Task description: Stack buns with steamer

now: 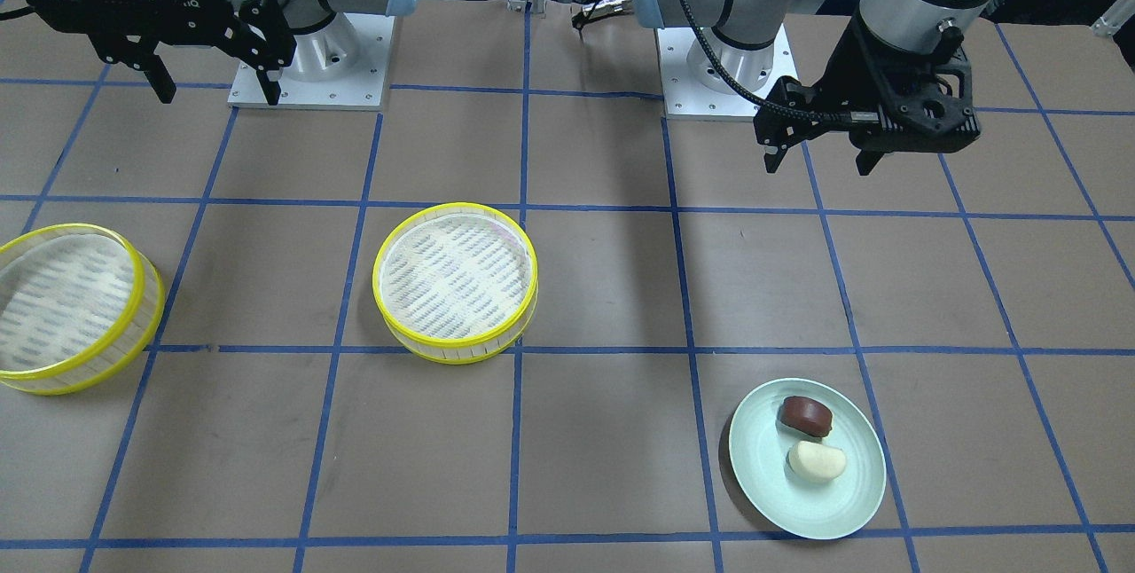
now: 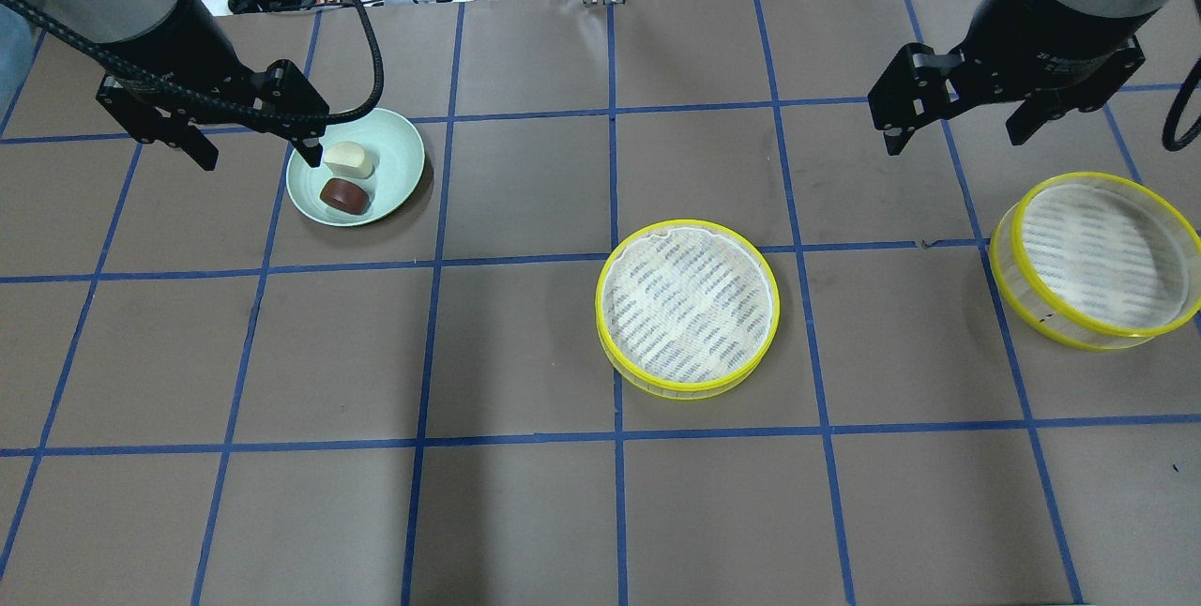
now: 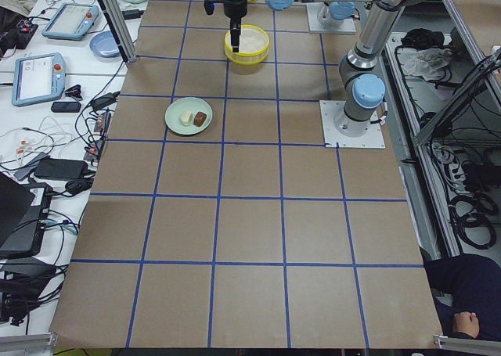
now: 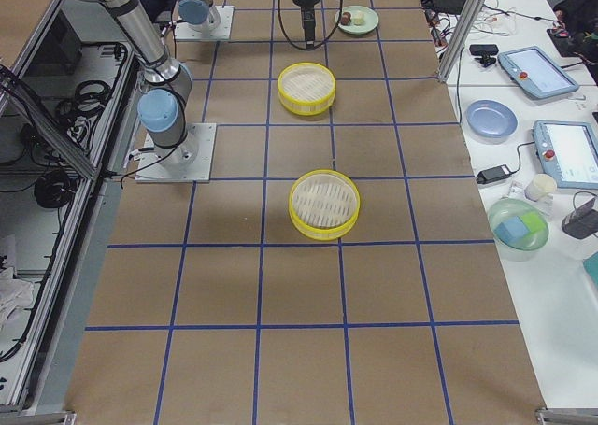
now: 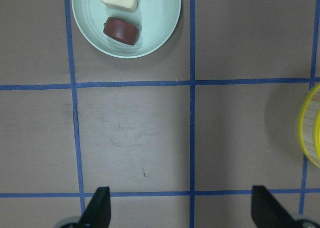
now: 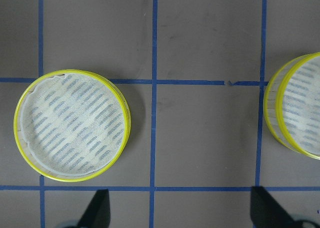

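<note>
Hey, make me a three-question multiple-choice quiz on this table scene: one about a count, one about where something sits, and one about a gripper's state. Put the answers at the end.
1. How many round yellow-rimmed steamer trays stand on the table?
A) one
B) two
C) three

2. Where do the dark reddish-brown bun and the cream-white bun lie?
A) inside the middle tray
B) on the bare table
C) on the pale green round plate

3. How is the left gripper?
A) shut on the white bun
B) open and empty
C) shut on a tray rim

Answers:
1 B: one tray sits mid-table and one toward the robot's right.
2 C: both buns lie side by side on the plate.
3 B: the left wrist view shows its fingers wide apart with nothing between them.
</note>
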